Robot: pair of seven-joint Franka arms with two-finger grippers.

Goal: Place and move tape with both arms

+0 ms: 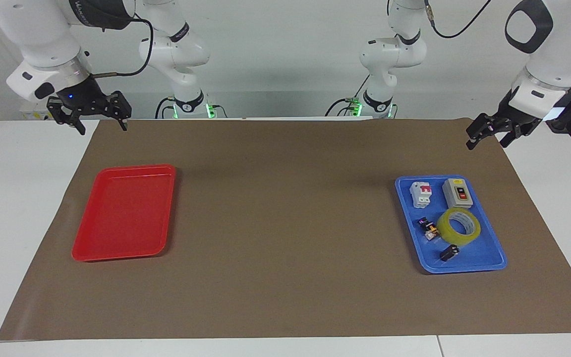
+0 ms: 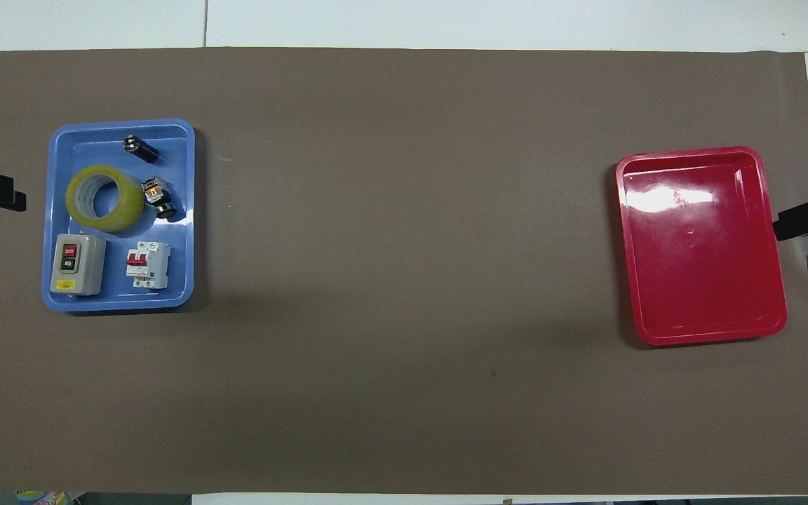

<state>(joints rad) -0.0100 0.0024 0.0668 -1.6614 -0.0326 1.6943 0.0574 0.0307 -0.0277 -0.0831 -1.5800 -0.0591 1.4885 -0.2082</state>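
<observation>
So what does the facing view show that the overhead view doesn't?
Only the facing view shows both grippers whole, with the left gripper and the right gripper open and raised near the robots' edge of the mat. Only the overhead view shows the labelled face of the grey switch box squarely; the grippers barely enter its edges. Both show the tape in the blue tray and the red tray.
</observation>
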